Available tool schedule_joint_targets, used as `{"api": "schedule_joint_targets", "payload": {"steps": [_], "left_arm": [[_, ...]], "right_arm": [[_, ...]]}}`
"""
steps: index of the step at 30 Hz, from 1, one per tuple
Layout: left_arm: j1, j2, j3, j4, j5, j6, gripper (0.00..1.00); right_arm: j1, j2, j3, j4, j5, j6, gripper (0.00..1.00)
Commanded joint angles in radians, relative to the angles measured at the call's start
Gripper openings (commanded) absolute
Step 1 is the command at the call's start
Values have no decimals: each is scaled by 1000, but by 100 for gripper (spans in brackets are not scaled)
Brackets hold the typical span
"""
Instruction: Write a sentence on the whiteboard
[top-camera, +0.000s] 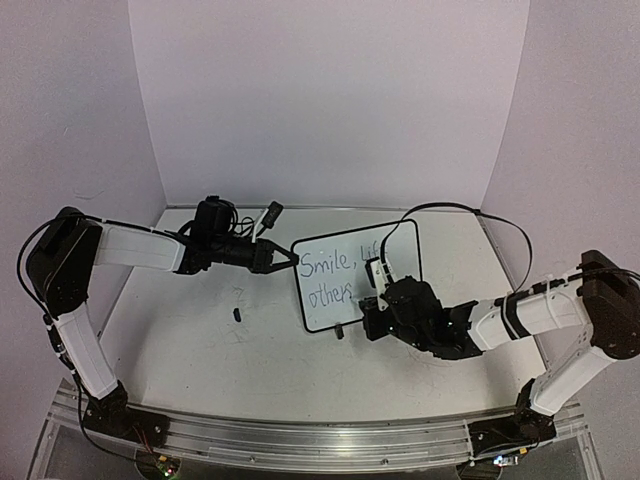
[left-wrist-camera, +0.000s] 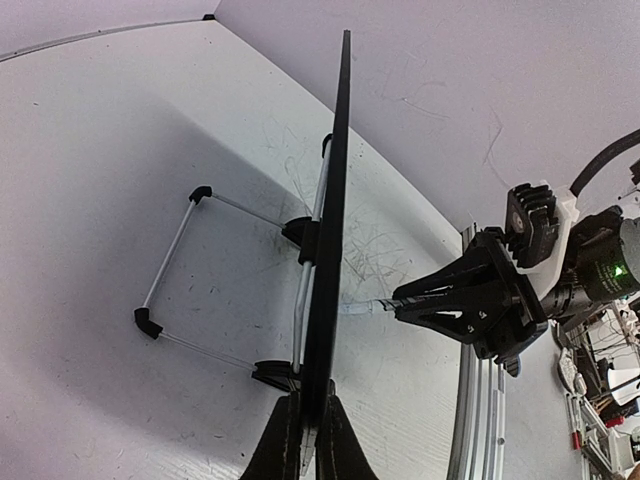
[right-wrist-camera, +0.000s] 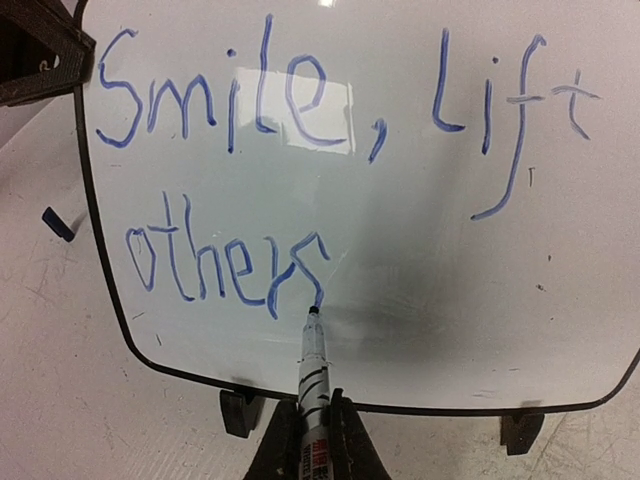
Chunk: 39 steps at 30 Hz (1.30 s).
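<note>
The whiteboard (top-camera: 345, 312) stands upright on the table, tilted back on its wire stand (left-wrist-camera: 170, 262). My left gripper (top-camera: 288, 262) is shut on its left edge; in the left wrist view the board (left-wrist-camera: 335, 180) shows edge-on between the fingers (left-wrist-camera: 278, 445). The sentence (right-wrist-camera: 290, 100) reads "Smile, lift" above "others" in blue. My right gripper (right-wrist-camera: 318, 440) is shut on a marker (right-wrist-camera: 313, 365), whose tip touches the board at the tail of the last "s". The right gripper (left-wrist-camera: 400, 305) shows facing the board's front.
A small dark object (top-camera: 238, 314) lies on the table left of the board. Two black feet (right-wrist-camera: 240, 412) hold the board's lower edge. White walls close in the table at the back and sides. A metal rail (top-camera: 300, 440) runs along the near edge.
</note>
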Motion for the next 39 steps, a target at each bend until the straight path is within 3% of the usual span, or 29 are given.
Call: {"api": "schedule_joint_targets", "payload": {"steps": [1,10,15,19,39], "left_arm": [[4,-32,37,-7,24,3,0],[3,-34,37,-7,25,4,0],[4,-33,37,-7,22,4,0],[4,-31,39,-7,22,5,0],[4,-33,37,-10,20,7,0]], "right_arm": [[3,23,49,26,11,3,0],[3,21,60,30,6,-4,0],[3,-59,12,22,-42,-10,0],[1,-105,-30,17,4,-11,0],[-10,-10,20,18,62,-13,0]]}}
